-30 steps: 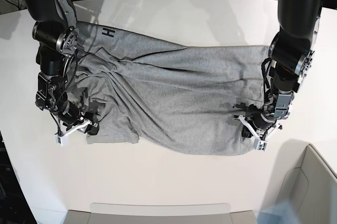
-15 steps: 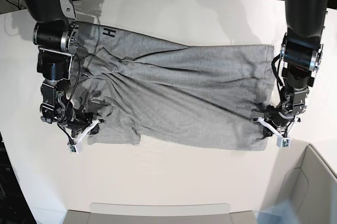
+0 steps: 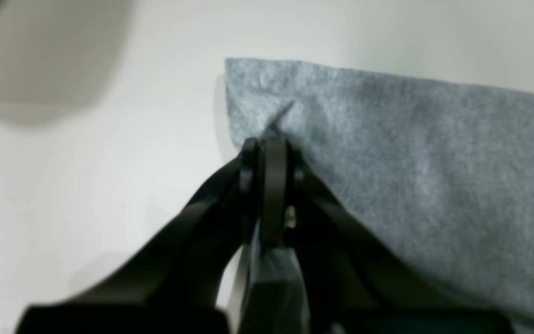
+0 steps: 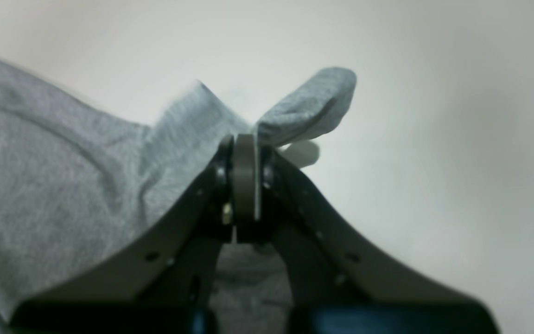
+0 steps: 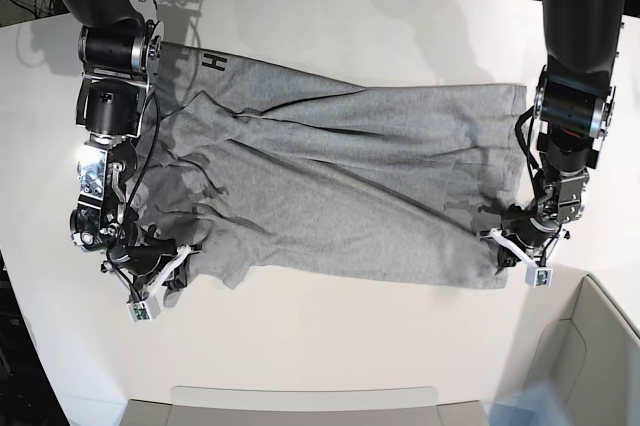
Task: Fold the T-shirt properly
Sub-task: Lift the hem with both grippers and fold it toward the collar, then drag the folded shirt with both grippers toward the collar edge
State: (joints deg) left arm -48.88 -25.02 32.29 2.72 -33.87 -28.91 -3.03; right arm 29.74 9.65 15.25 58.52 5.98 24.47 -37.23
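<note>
A heather-grey T-shirt [image 5: 340, 196] lies spread and creased across a white table [image 5: 330, 346], black lettering showing at its far edge. On the base view's right, the left arm reaches straight down, its left gripper [image 5: 520, 246] low at the shirt's near corner; the wrist view shows its jaws pinched shut on that corner of the fabric. On the base view's left, the right arm bends downward, and the right gripper [image 5: 160, 271] is clamped on a bunched fold of cloth at the shirt's opposite near end.
</note>
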